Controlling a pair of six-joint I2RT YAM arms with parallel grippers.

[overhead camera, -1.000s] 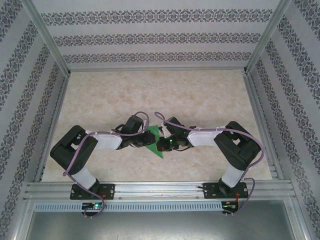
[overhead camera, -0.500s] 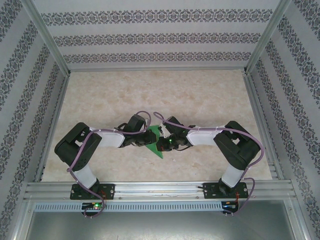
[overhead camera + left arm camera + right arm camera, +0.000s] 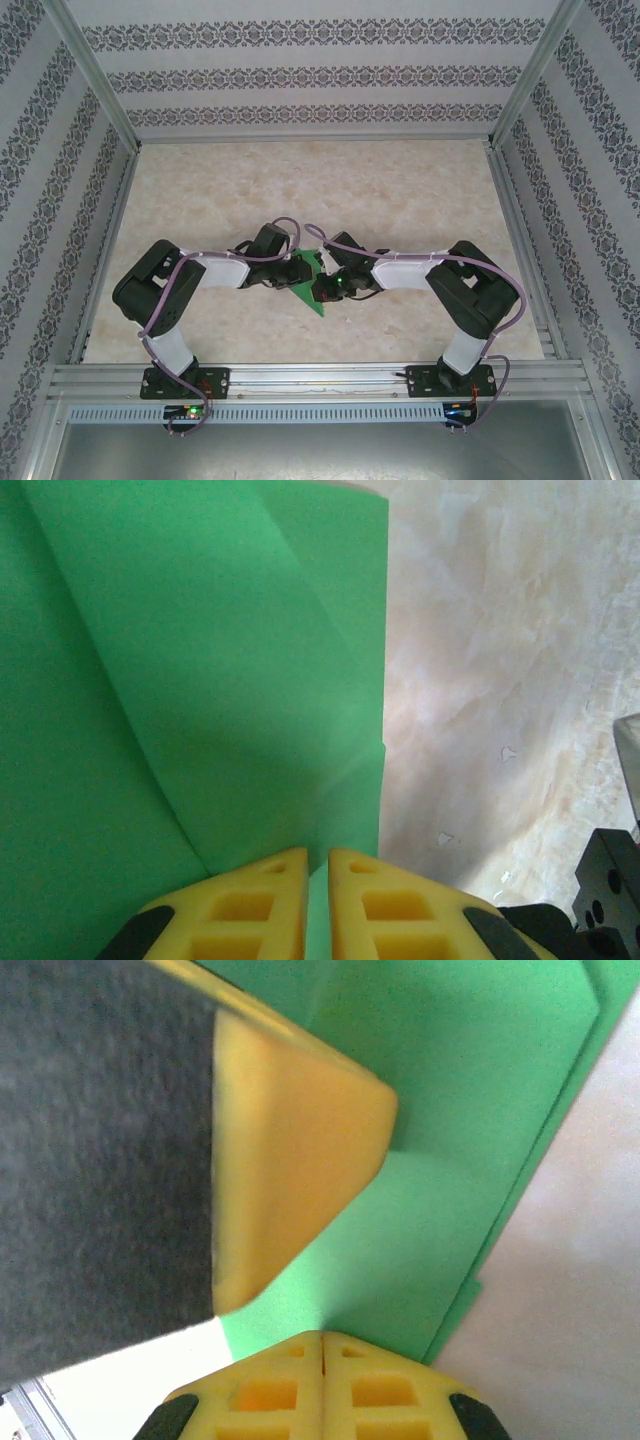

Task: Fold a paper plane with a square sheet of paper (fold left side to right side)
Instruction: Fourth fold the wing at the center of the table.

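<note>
Far left, my left arm [image 3: 165,300] bends in from its base toward the middle of the marble-patterned table [image 3: 400,190]. On to my left gripper [image 3: 318,865]: from its wrist camera the two yellow fingers sit almost together, with only a thin slit between them. A strip of green shows right in that slit, so I'm over the green paper [image 3: 310,272], not pinching it.

The paper lies at the centre of the table, just ahead of both wrists and between them. From above it reads as a folded shape with a point aimed back toward my bases. Up close, a diagonal crease runs across it to my left fingertips, and its right edge is straight against the bare table.

Now my right gripper [image 3: 322,1345]: yellow fingers pressed tight together, no gap, tips right up against the green. I can't tell if a layer is caught between them. A yellow finger [image 3: 300,1160] of my left hand looms close above the sheet here, and the paper's right border shows stacked, stepped edges.

Far right, my right arm [image 3: 470,295] mirrors the left.
</note>
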